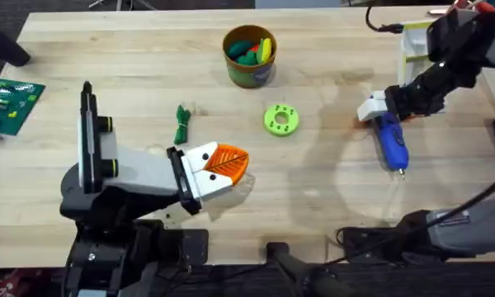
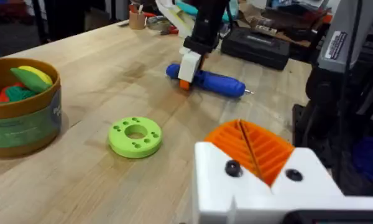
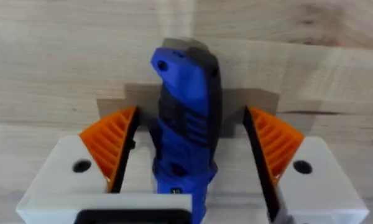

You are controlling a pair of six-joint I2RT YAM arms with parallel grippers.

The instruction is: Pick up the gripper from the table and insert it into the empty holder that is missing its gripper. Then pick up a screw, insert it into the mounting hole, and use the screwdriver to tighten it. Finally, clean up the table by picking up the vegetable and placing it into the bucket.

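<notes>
The blue screwdriver lies flat on the table at the right, its metal bit toward the front edge. My right gripper is lowered over its rear end and is open, with the orange pads standing apart on both sides of the screwdriver body. Near the table's middle, my left gripper is shut with nothing between its pads. The dark green vegetable lies just behind and to the left of it. The bucket stands at the back centre and holds colourful toy pieces.
A lime green disc with holes lies between the bucket and the left gripper. A green circuit board sits at the left edge. A white and green fixture stands at the back right, behind the right arm.
</notes>
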